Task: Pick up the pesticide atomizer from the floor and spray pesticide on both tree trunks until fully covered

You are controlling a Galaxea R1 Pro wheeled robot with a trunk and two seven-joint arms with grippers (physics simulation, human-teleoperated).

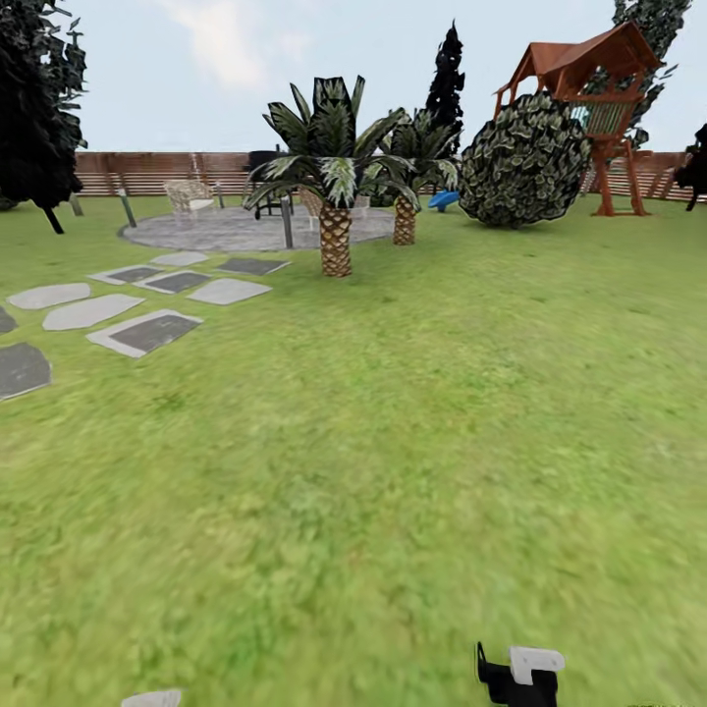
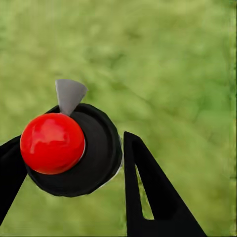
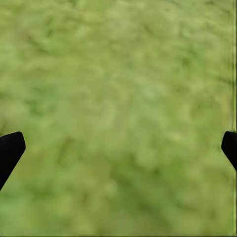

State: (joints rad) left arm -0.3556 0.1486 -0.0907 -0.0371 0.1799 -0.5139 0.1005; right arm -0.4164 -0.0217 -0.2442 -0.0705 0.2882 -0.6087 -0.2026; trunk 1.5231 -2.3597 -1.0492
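Note:
The pesticide atomizer (image 2: 74,148) has a glossy red ball top, a black round body and a small grey nozzle. It sits between the two black fingers (image 2: 148,197) of my left gripper (image 2: 71,140), which is shut on it above grass. My right gripper (image 3: 122,140) is open, its fingertips far apart over bare lawn with nothing between them. Part of my right arm (image 1: 518,674) shows at the bottom of the head view. The garden lawn (image 1: 412,412) spreads ahead to a brown slat fence (image 1: 147,172). The trees with thick column trunks are in view.
Two short palms (image 1: 335,236) stand ahead, with a round bush (image 1: 525,162) and a wooden playhouse (image 1: 589,88) to the right. Grey stepping stones (image 1: 147,332) run along the left toward a paved patio (image 1: 236,228) with chairs. Dark cypress-like trees (image 1: 39,98) stand at the far left.

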